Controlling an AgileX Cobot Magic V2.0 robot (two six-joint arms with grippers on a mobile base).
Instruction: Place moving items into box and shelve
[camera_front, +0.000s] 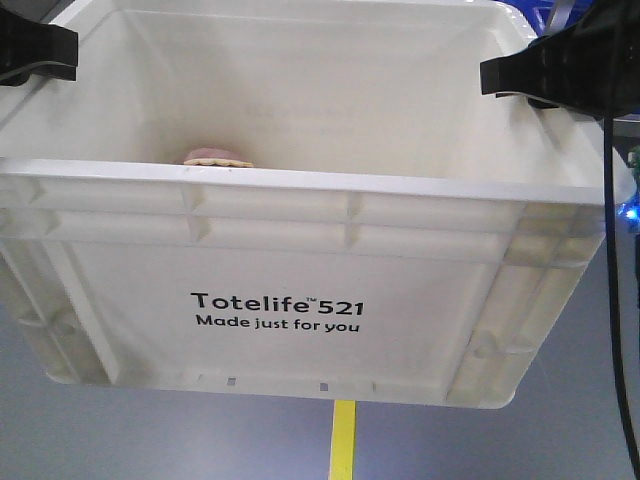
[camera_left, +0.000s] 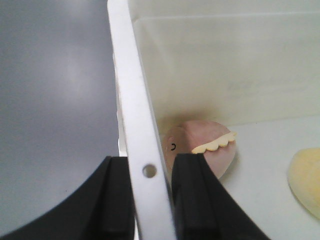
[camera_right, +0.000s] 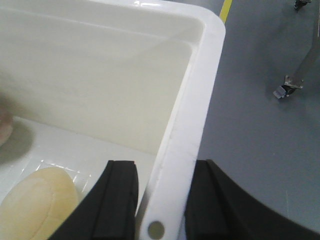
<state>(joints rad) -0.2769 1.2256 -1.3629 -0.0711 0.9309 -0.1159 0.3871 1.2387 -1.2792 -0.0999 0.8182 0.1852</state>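
Box (camera_front: 330, 300) is pinched at opposite rims by left end effector (camera_left: 150, 172) and right end effector (camera_right: 162, 180); lift evenly, keeping it level so the bun (camera_right: 40, 205) won't roll.

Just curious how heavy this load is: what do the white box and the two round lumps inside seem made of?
The box looks like moulded plastic: smooth, glossy, with a ribbed rim and printed lettering. The pale bun looks soft, perhaps foam or rubber, matte with a faint crease. The pink lump with yellow scalloped trim looks similar; neither is certain.
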